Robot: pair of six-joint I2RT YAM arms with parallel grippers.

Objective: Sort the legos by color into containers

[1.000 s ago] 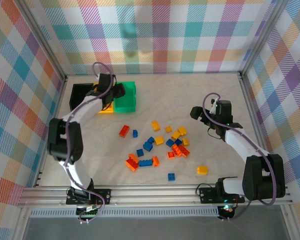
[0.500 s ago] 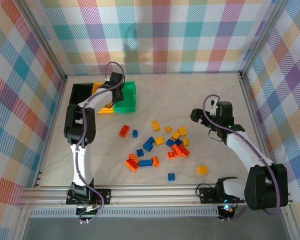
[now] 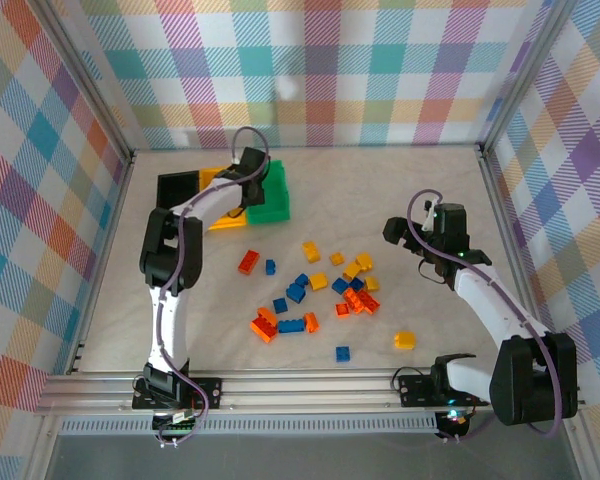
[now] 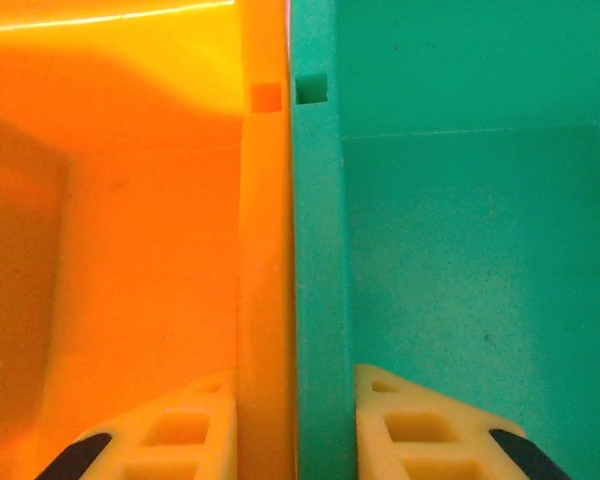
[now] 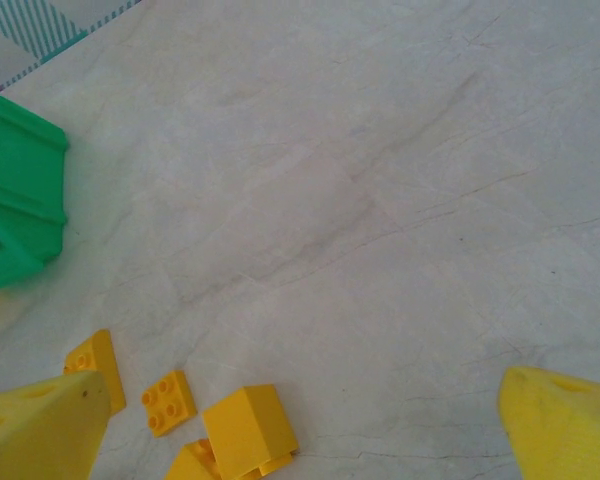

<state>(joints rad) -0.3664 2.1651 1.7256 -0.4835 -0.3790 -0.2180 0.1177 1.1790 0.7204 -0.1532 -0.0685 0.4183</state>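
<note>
Green plastic is pressing against yellow-orange plastic where two of the containers (image 3: 227,222) join, and the left gripper (image 4: 295,440) is straddling that doubled wall. One pale finger (image 4: 170,440) is sitting inside the yellow-orange bin (image 4: 140,230), the other inside the green bin (image 4: 460,250). Both are lying flat against the wall, so the jaws are pinching it and nothing else. From above, the row is sitting askew at the far left of the pale marbled table (image 3: 430,180), with the black bin (image 3: 177,188) at its outer end. The left arm (image 3: 205,205) with its purple cable is lying across the yellow-orange bin, covering much of it.

The legos (image 3: 358,300) are lying loose mid-table, well apart from the row, in a scatter of orange-red, blue and yellow. An orange-red brick (image 3: 248,262) and a small blue one (image 3: 270,267) are sitting nearest the bins. A yellow brick (image 3: 405,340) and a blue brick (image 3: 343,353) are resting apart on the near side.

The right gripper (image 3: 396,230) is hovering to the right of the pile, jaws spread wide and gripping nothing, with bare table showing between its yellow fingertips (image 5: 50,425). In its wrist view four yellow bricks (image 5: 250,430) are lying by the left fingertip, and a corner of the green bin is standing beyond them across open table. Plaid walls (image 3: 310,70) are enclosing the table on three sides.
</note>
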